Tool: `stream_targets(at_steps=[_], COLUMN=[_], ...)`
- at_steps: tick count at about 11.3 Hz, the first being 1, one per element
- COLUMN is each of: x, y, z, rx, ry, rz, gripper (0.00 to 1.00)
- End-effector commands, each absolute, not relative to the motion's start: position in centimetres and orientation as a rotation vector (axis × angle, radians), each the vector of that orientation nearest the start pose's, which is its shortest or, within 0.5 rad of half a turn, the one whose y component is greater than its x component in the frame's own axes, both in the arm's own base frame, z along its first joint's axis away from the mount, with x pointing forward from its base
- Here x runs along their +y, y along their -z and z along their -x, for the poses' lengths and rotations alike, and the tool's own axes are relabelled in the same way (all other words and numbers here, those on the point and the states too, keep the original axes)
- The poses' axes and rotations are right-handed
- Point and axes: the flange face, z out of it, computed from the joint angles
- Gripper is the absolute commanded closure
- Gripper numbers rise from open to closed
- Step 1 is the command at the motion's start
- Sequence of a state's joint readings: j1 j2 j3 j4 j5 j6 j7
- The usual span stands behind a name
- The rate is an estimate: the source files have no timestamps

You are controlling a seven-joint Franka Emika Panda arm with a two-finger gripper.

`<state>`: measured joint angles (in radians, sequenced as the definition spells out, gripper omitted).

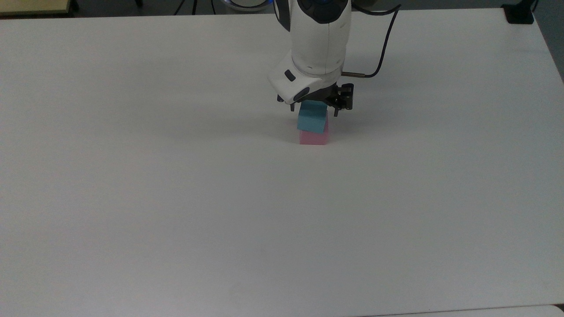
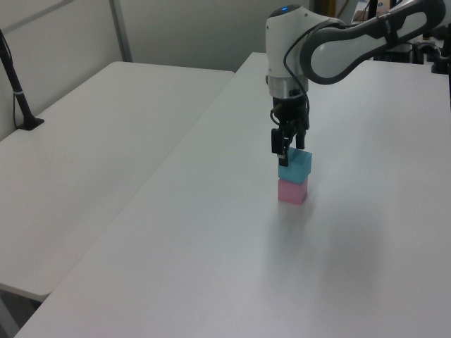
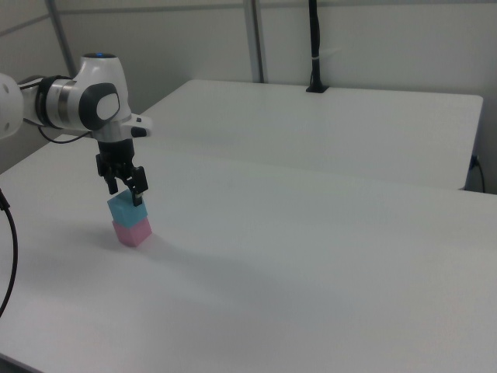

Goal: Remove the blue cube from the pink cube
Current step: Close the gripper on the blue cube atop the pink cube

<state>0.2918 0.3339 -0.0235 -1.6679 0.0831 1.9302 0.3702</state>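
Blue cube (image 1: 312, 119) sits on pink cube (image 1: 313, 138), not lifted; my claw (image 1: 313, 109) spread wide straddles its 12 o'clock edge, grasp and lift-off left

The blue cube (image 1: 312, 120) sits stacked on the pink cube (image 1: 313, 138), turned slightly askew to it, just above the middle of the top view. Both are small, matte and plain-faced.
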Motion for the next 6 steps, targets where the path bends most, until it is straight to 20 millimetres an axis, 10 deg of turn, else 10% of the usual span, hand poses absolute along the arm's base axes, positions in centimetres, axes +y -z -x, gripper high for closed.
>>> stream_targets(at_steps=[1,3,6], x=[18.5,18.0,17.3], y=[-40.7,-41.3,-43.5], z=[-61.7,-61.7,-61.0], rx=[0.2,0.192,0.122], ry=[-0.097,-0.09,-0.098], rz=[3.125,3.123,3.126], gripper=[0.29,0.5,0.57])
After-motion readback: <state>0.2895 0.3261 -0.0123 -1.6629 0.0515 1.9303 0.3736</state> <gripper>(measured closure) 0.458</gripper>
